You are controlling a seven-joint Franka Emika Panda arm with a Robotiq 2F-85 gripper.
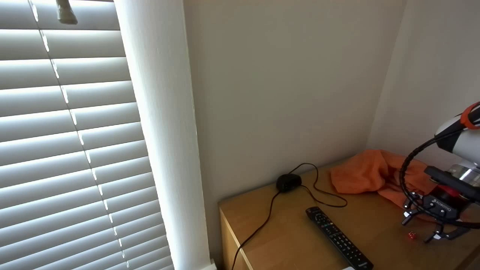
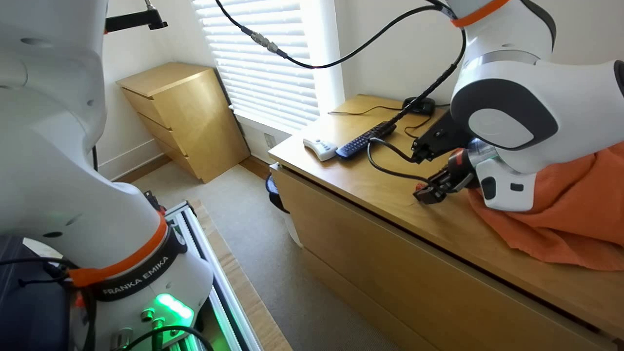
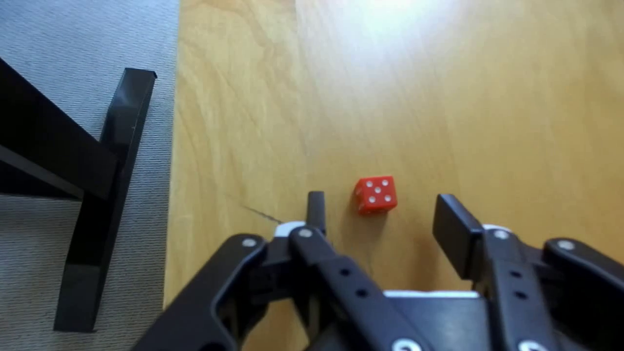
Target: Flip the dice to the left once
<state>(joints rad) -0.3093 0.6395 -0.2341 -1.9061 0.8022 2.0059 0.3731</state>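
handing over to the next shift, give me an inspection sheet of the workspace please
Surface: light-brown wooden dresser top, short dark mark in the wrist view
Job's things: small red die with white dots, resting on the dresser top, five-dot face up
Clutter: long black plastic remote control, white plastic handheld device, rumpled orange cloth, small rounded black box
Hand: black two-finger hand, open, gap to the die on either side in the wrist view
Cables: thin black cable from the box over the dresser edge; thick black cable curving close to the hand
Surroundings: white slatted window blind; light-brown wooden chest of drawers standing apart
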